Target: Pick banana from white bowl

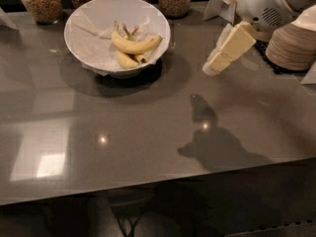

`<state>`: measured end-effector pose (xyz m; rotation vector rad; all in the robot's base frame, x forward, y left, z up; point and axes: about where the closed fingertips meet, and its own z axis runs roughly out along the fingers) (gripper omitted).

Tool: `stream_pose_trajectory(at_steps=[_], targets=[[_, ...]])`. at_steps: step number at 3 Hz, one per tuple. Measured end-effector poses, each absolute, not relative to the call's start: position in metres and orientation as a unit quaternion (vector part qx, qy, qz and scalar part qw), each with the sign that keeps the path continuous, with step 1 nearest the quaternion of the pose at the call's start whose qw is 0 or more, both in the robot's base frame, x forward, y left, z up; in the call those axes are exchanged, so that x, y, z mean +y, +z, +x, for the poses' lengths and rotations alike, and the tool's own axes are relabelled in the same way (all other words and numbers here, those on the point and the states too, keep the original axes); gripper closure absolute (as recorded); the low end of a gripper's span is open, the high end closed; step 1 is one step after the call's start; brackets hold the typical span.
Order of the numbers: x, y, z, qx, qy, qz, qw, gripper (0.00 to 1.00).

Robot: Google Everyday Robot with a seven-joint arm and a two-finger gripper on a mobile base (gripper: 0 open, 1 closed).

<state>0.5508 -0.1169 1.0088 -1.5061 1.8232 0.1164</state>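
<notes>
The white bowl [89, 19] stands at the back left of the grey table, lined with crumpled white paper. The banana [136, 45], long, curved and pale yellow, lies across the bowl's right half with its stem toward the left. A shorter banana [125, 60] lies under it. My gripper [212, 67] hangs above the table to the right of the bowl, about a bowl's width away, pointing down and left. It holds nothing. Its shadow falls on the table below it.
Several glass jars [41, 1] of grain stand along the back edge behind the bowl. A stack of small beige paper bowls [291, 43] sits at the right, behind my arm [266, 6]. The table's front edge [158, 184] runs across the lower view.
</notes>
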Motion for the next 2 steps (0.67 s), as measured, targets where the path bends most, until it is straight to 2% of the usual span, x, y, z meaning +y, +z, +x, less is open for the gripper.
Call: stream_pose_trajectory(at_steps=[2], targets=[[-0.055,0.995,0.620,0.705,0.066,-0.601,0.372,0.00]])
